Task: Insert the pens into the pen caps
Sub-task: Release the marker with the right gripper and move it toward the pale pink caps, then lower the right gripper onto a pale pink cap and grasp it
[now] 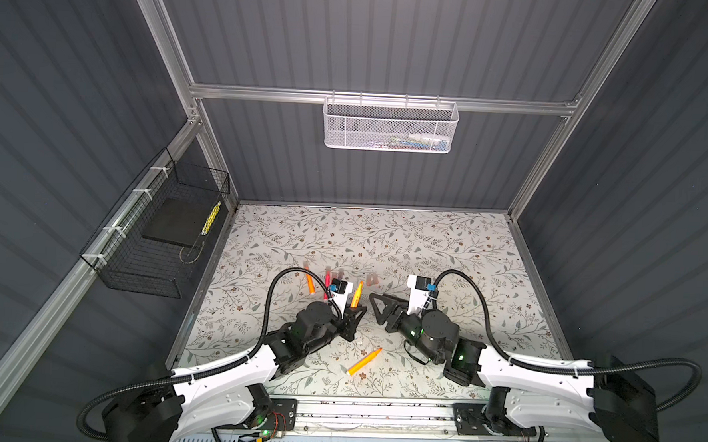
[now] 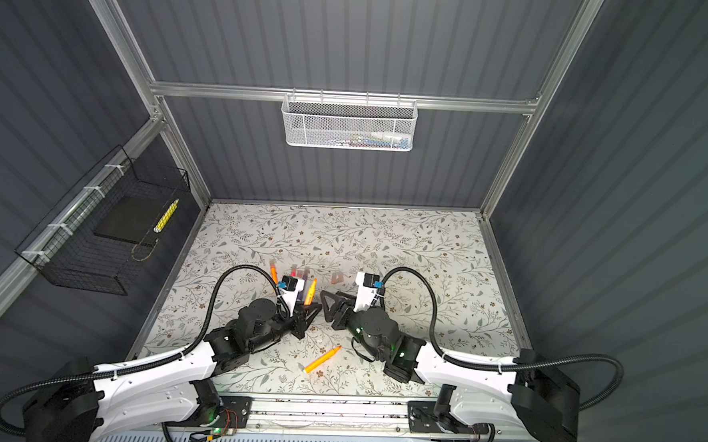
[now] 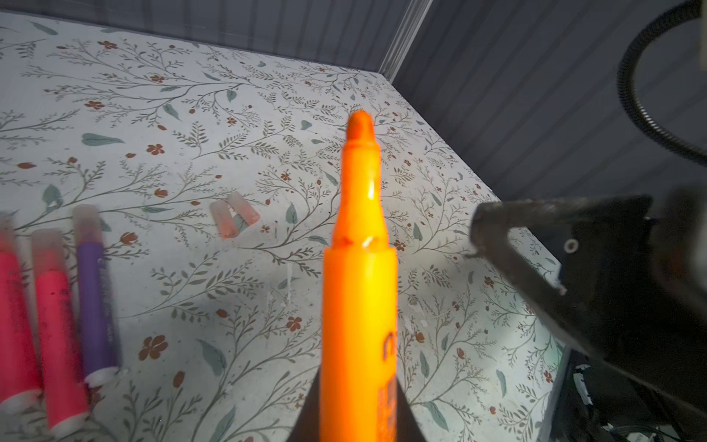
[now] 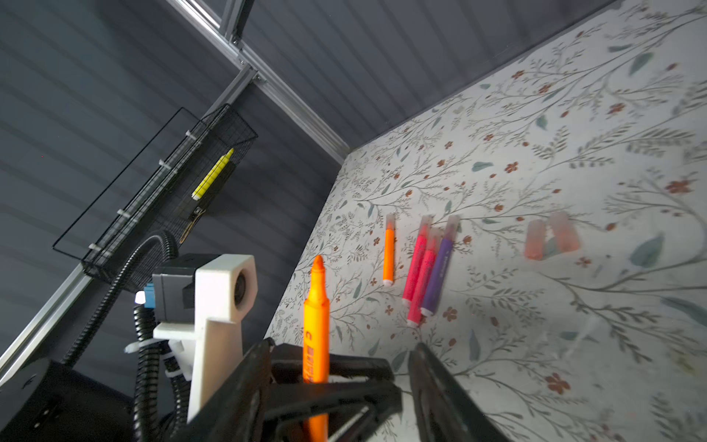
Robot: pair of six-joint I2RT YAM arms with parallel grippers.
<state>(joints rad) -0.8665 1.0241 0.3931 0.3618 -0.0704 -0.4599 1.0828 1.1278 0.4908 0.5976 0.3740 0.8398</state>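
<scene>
Orange marker-like pen [image 3: 359, 291]: clamped upright in left fingers [image 3: 306, 417], tip up, above floral bench [image 1: 426, 242].
Right fingers [image 4: 432, 382]: apart, empty, just beside.
Translucent pinkish tube caps [image 3: 233, 218]: loose on bench; best pinched singly, mouth squared to tip, pushed straight.

The left arm [image 1: 228, 369] and right arm [image 1: 539, 377] have white shell links between black joint housings with green lights. A black ribbed cable [image 1: 270, 296] runs to each white camera bracket [image 4: 218, 306], which carries a blue plug [image 4: 149, 300]; the jaws are black triangular frames.

The orange pen [image 3: 359, 306] is cut off at its base, and the white basket [image 1: 348, 130] holds indistinct items.
</scene>
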